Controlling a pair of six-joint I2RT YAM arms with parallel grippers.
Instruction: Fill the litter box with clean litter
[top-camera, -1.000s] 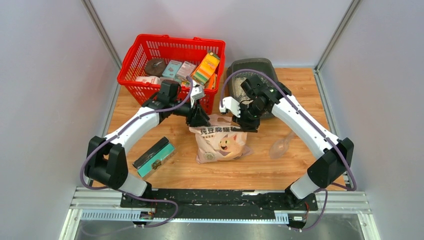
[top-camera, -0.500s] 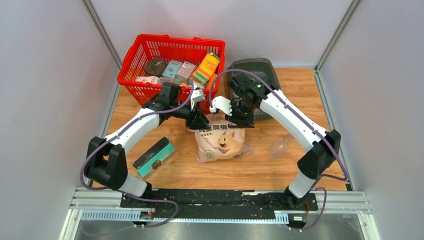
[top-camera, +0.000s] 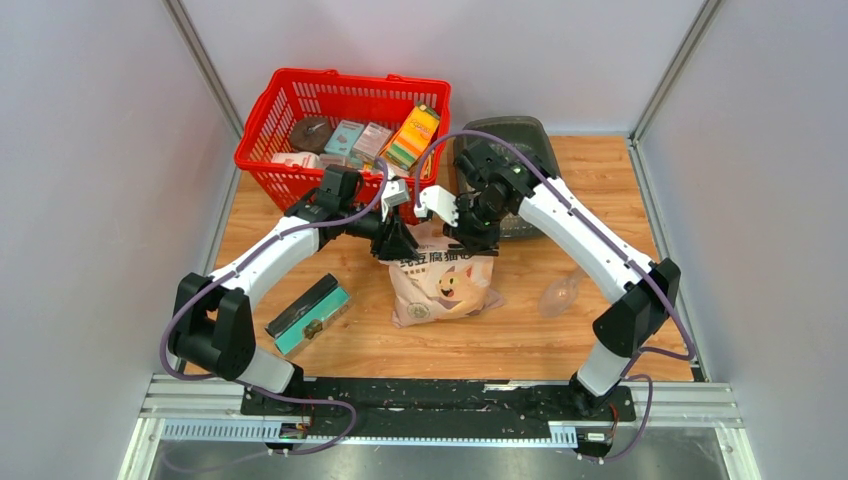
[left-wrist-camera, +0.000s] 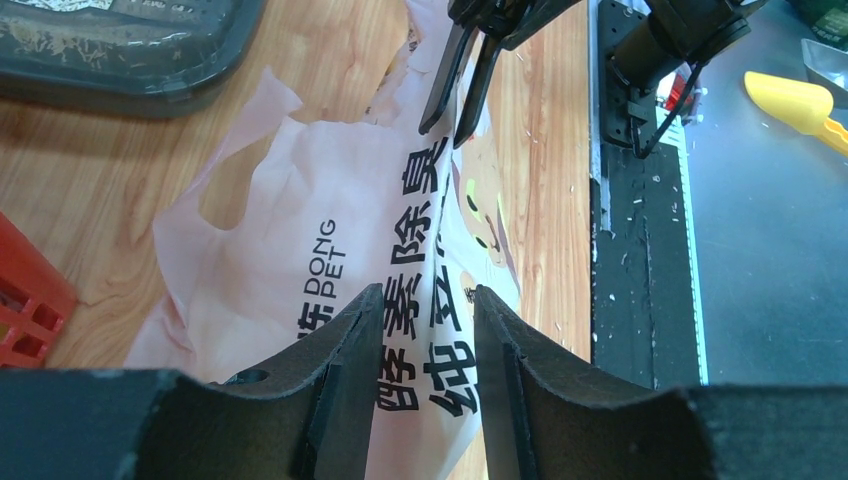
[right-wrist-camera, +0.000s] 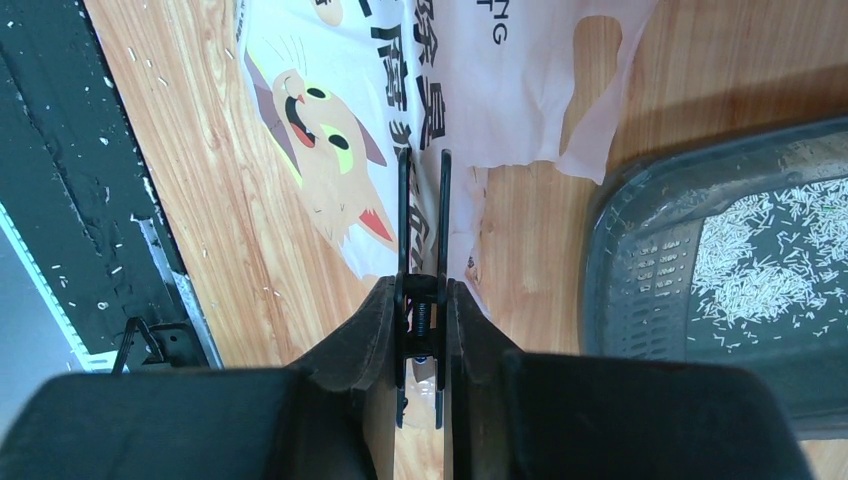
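The pinkish-beige litter bag (top-camera: 445, 290) with a cartoon cat stands upright on the wooden table. My left gripper (top-camera: 396, 240) is at its top left corner. In the left wrist view (left-wrist-camera: 427, 292) its jaws stand apart, with the bag (left-wrist-camera: 330, 230) between and below them. My right gripper (top-camera: 466, 235) is shut on a black spring clip (right-wrist-camera: 445, 220), whose prongs (left-wrist-camera: 440, 90) reach the bag's top edge. The dark grey litter box (top-camera: 520, 135) sits behind my right arm. It holds a thin scatter of pale litter granules (right-wrist-camera: 760, 260).
A red mesh basket (top-camera: 340, 120) with several packages stands at the back left, close behind my left gripper. A teal-and-black box (top-camera: 308, 315) lies at the front left. A clear plastic scoop (top-camera: 562, 292) lies right of the bag.
My right gripper has moved slightly left along the bag's top edge, with the clip in it. My left gripper has stayed put.
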